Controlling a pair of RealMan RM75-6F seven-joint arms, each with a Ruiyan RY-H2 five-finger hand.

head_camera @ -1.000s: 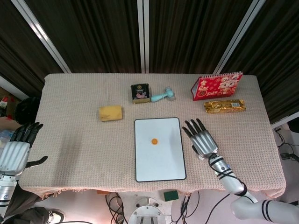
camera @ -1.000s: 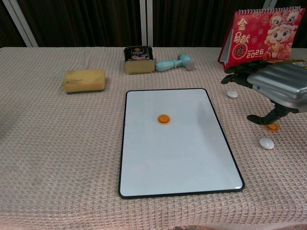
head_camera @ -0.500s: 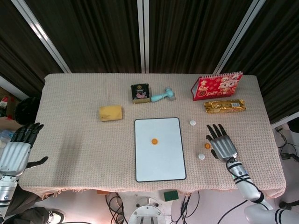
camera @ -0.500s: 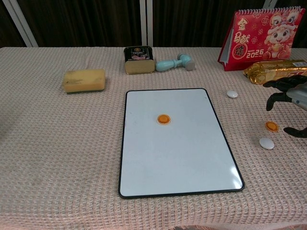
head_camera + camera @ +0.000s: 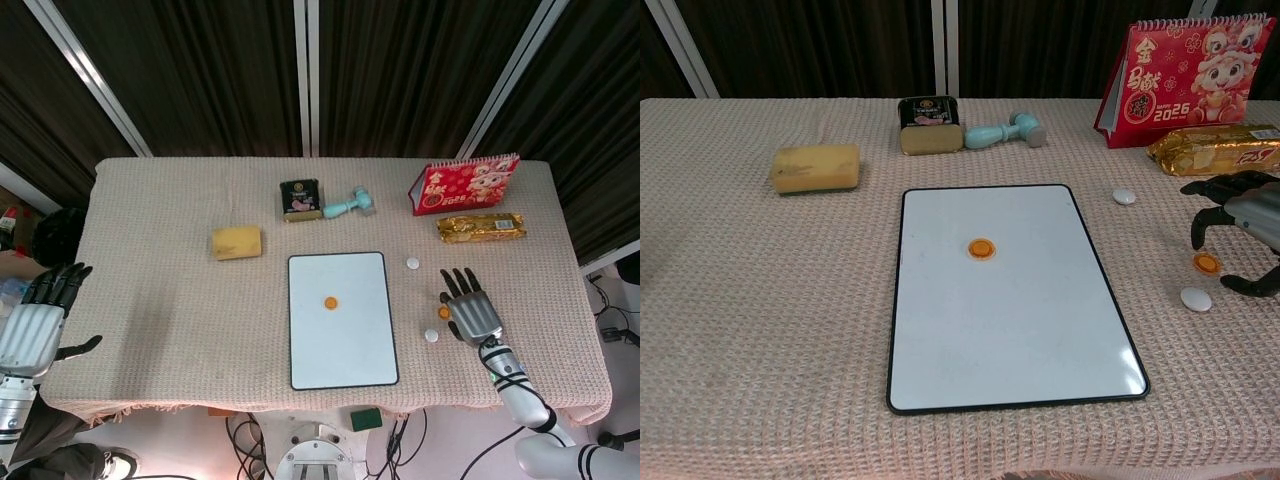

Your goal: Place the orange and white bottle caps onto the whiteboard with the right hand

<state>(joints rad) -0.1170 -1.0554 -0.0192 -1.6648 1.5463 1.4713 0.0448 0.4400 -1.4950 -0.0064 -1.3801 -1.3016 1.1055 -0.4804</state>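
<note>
Three caps lie loose on the cloth to the right of the whiteboard (image 5: pixel 1010 300); one orange cap (image 5: pixel 982 248) already sits on the board near its middle. Off the board: a second orange cap (image 5: pixel 1207 263), a near white cap (image 5: pixel 1196 298) just in front of it, and a far white cap (image 5: pixel 1124 197) up towards the calendar (image 5: pixel 1185 70).

Right hand (image 5: pixel 1248 228) holds nothing. Its fingers are spread and curved down, arched over the loose orange cap, thumb reaching round on the near side. Cannot tell whether any fingertip touches the cap. Left hand (image 5: pixel 40 315) hangs off the table's left edge, fingers apart, idle.

Risks, as judged:
- Caps are small, flat and low on a knitted cloth (image 5: pixel 760 300). Fingers closing from above may skid over the cap or push it away instead of pinching it.
- Near white cap lies just beside the orange one; the thumb sweeping in could knock it aside.
- A weak pinch could drop the cap on the way across, short of the board.
- The gold packet (image 5: pixel 1215 148) lies close behind the hand; lifting backward could nudge it.
</note>
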